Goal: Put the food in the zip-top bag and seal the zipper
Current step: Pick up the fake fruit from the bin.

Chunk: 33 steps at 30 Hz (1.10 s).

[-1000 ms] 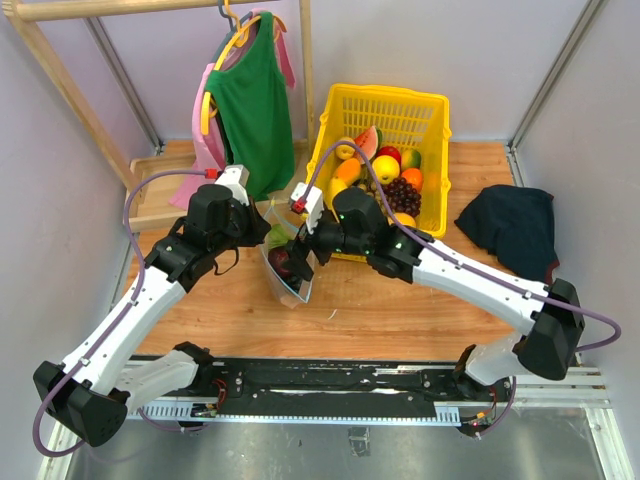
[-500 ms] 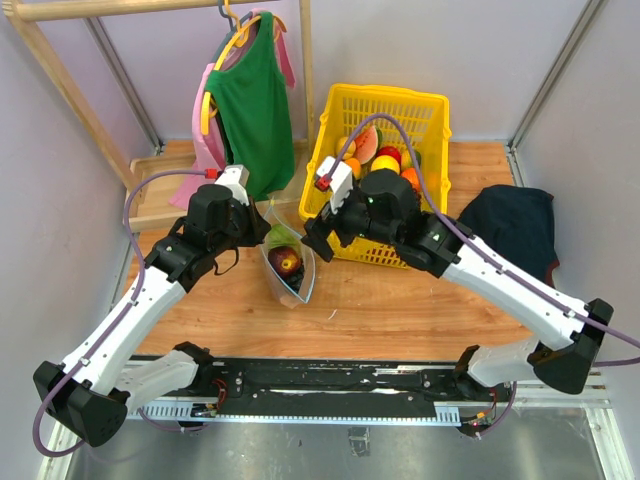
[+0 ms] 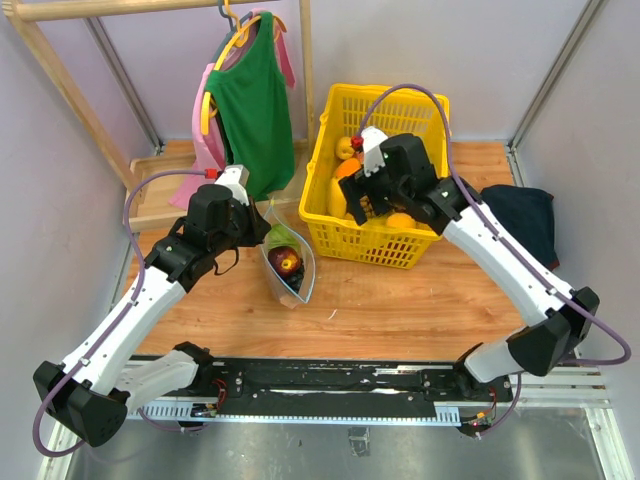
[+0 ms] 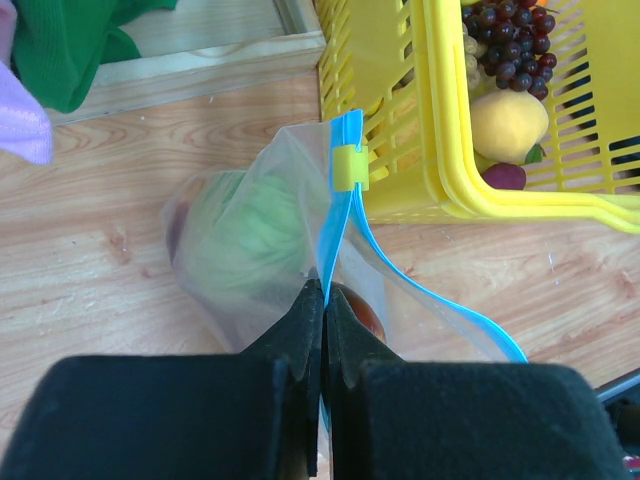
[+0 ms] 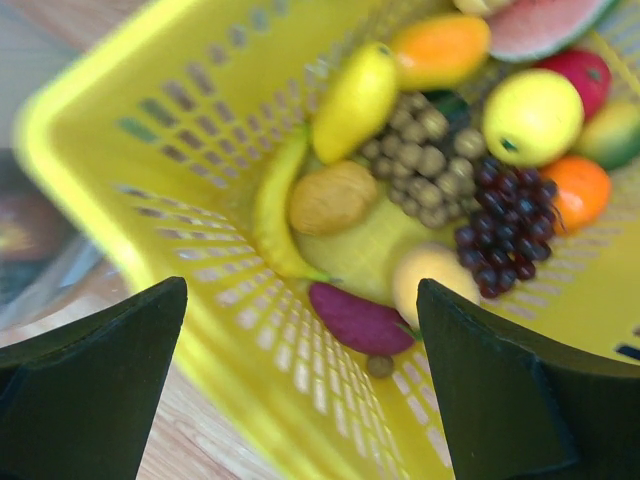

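Plastic zip-top bag point(image 4: 250, 230) pinched in left end effector point(image 4: 322, 290); right end effector point(image 5: 302, 300) spread over banana point(image 5: 275, 210); thin rim may slip, closing mouth.

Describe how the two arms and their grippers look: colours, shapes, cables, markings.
The left arm and right arm have smooth white links and bulky black joints. A thin purple cable loops along each, to a small white block with a red mark at the wrist. The left gripper and right gripper are matte black wedges. No lettering is readable.
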Available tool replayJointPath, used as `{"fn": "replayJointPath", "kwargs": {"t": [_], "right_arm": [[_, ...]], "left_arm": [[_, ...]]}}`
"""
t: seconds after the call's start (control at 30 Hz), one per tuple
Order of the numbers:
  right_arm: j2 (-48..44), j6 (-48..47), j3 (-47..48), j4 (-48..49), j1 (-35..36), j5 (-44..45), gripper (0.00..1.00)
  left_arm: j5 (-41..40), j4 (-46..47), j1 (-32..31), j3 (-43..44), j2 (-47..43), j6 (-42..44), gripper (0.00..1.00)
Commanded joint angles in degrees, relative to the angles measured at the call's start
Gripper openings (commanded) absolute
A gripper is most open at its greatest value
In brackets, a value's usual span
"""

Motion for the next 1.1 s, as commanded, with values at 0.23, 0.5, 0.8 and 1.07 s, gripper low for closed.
{"fn": "replayJointPath", "kwargs": {"t": [0.23, 0.5, 0.8, 1.07], "right_arm": [[8.77, 4.78, 1.41, -5.78, -12.44, 3.15, 0.98], [16.99, 4.38, 1.86, -7.14, -14.71, 4.67, 0.96], [26.69, 0.54, 7.44, -8.43, -14.88, -12.49, 0.83], [32.87, 7.24, 9.54, -5.15, -14.92, -17.84, 0.81]], "left_arm": [[0.67, 2.65, 0.66, -0.30, -1.03, 0.44, 0.00], [0.81, 2.67, 0.67, -0.38, -0.94, 0.51, 0.00], [0.81, 2.65, 0.64, -0.38, -0.85, 0.52, 0.00], [0.90, 2.64, 0.74, -0.39, -0.72, 0.55, 0.00]]}}
